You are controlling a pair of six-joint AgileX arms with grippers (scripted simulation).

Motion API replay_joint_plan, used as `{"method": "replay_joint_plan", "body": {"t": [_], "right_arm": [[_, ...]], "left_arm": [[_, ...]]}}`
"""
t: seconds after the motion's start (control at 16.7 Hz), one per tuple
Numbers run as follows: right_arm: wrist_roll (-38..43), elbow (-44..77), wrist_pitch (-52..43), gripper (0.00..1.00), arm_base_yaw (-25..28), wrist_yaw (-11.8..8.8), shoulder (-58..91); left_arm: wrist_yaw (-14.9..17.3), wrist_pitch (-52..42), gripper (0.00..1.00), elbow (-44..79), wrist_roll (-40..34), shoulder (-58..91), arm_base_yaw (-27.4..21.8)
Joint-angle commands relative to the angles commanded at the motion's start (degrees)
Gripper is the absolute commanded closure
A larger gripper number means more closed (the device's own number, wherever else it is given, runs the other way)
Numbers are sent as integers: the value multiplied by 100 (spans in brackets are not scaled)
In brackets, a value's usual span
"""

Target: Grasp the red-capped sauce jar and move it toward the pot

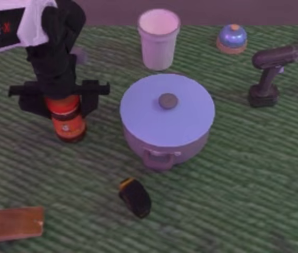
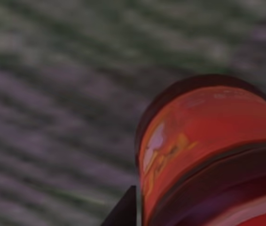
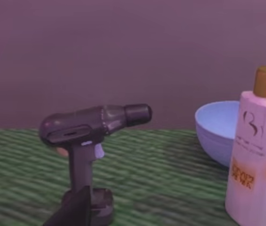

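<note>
Your left gripper (image 1: 61, 95) is closed around the red-capped sauce jar (image 1: 67, 120), left of the pot (image 1: 166, 121). Risk: the jar's base drags on the mat and tips in transit.

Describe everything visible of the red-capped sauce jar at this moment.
The red-capped sauce jar is a small cylinder with an orange-red label and dark brown contents. It stands upright on the green mat at the table's left, apart from the lavender pot to its right. The left gripper sits over its top, hiding most of the cap. The left wrist view shows the label close up; fingers closed around it look likely, though contact is unclear.
</note>
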Motion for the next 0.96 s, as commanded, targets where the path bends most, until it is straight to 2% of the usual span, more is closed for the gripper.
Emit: {"method": "replay_joint_plan", "body": {"t": [0.6, 0.96], "right_arm": [[0, 0, 0, 0, 0, 0, 0], [0, 0, 0, 0, 0, 0, 0]], "left_arm": [[0, 0, 2, 0, 0, 0, 0], [0, 0, 0, 0, 0, 0, 0]]}}
